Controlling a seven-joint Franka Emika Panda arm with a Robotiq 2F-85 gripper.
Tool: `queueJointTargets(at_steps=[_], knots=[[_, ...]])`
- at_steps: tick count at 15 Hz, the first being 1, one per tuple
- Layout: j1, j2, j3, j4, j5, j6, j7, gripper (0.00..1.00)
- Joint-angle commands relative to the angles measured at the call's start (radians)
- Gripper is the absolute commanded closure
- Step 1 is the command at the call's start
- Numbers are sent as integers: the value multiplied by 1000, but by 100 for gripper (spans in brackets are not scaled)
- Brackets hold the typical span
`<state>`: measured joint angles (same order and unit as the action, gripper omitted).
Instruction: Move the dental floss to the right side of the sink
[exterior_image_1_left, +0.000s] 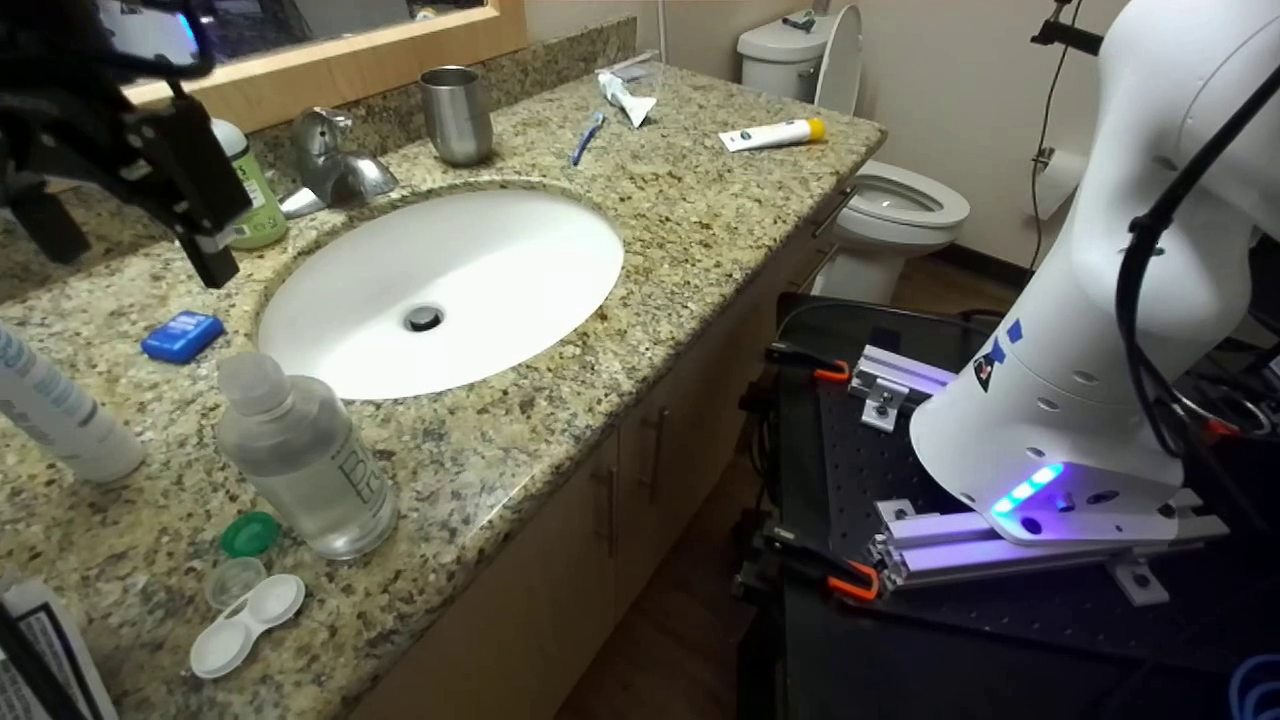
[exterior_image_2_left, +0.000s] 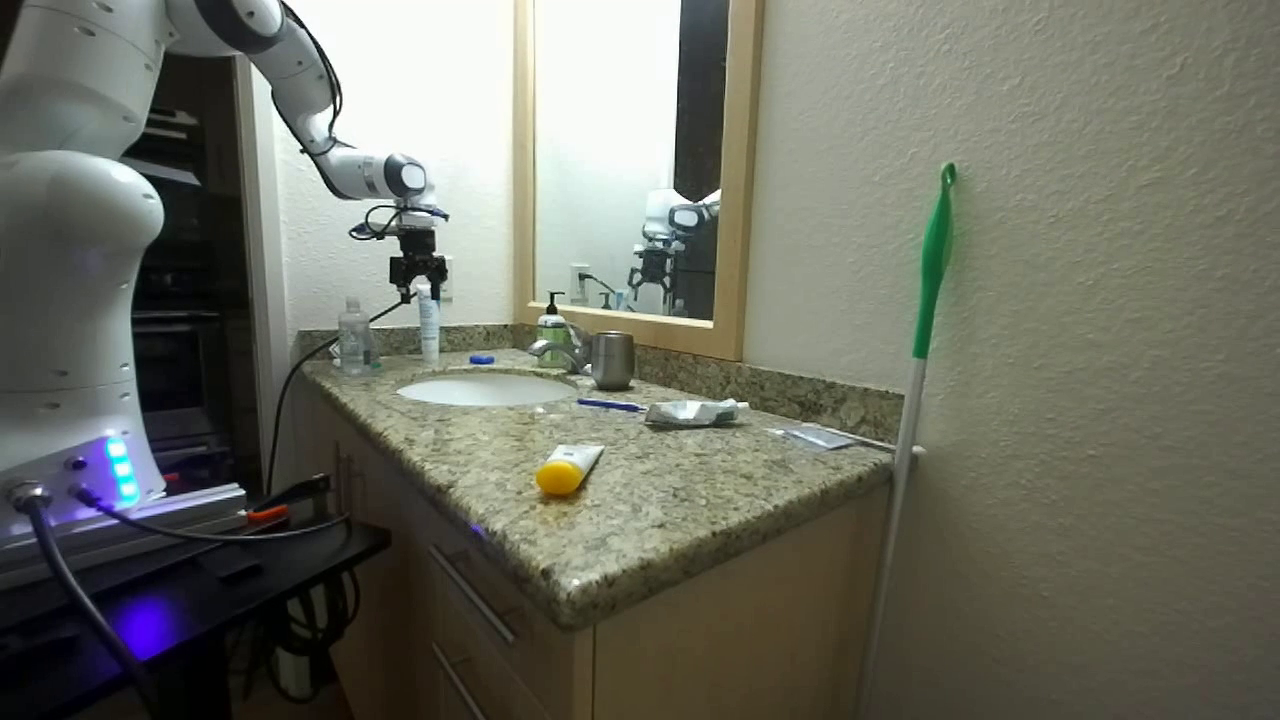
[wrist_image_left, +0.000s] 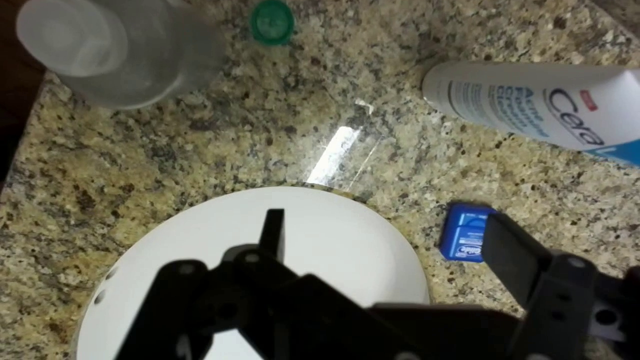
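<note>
- Wrist view: our gripper (wrist_image_left: 387, 232) gaped empty, lower frame.
- Glide dental floss (wrist_image_left: 464, 233) lay right of centre.
- Approach step, we judged; centring and descent were needed next.

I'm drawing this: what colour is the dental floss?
The dental floss is blue, clearest in the wrist view.

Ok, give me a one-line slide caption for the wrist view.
Open, empty hand above the counter, one finger partly hiding the blue dental floss beside the sink.

In an exterior view, a blue rectangular floss box (exterior_image_1_left: 182, 337) is seen on the stone worktop (exterior_image_1_left: 710, 215), left of the white oval sink (exterior_image_1_left: 460, 275).
</note>
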<state>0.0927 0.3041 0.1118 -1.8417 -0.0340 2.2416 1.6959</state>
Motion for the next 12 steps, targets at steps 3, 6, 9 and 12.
queueJointTargets(at_steps=[3,6,9,12], knots=[[64,75,-104,86,-117,74,125,0],[76,180,-118,237,-94,8,179,0],[56,288,-95,416,23,-164,153,0],[76,272,-117,384,3,-155,168,0]])
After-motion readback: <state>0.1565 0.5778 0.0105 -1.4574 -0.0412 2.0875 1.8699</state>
